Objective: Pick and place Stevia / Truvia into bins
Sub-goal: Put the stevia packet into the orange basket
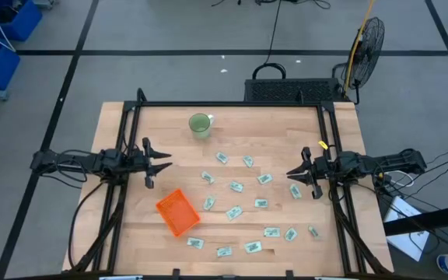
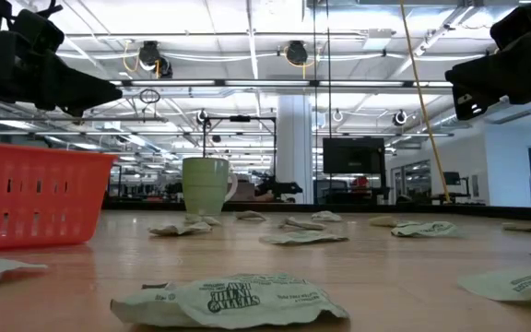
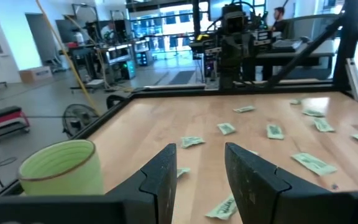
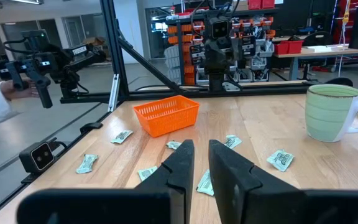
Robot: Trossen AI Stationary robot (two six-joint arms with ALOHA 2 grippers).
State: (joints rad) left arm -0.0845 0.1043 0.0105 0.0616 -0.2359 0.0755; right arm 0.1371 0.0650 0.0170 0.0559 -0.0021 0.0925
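- The orange tray [image 1: 178,211] sits on the wooden worktop [image 1: 286,132], turned at an angle, and serves as the landmark here.
- The Stevia sachets [image 1: 235,187] lie loose and flat on the worktop to the right of the tray, some behind it toward the far edge and some along the near edge; none is seen inside the tray.
- A light-green cup [image 1: 200,124] stands upright behind the tray, well apart from it, toward the far edge.
- The left tool [image 1: 162,162] hangs above the worktop just behind and left of the tray, its fingers [image 3: 163,177] apart, holding nothing.
- The right tool [image 1: 292,174] hovers far to the right of the tray, past most of the sachets, its fingers [image 4: 180,163] slightly apart and empty.
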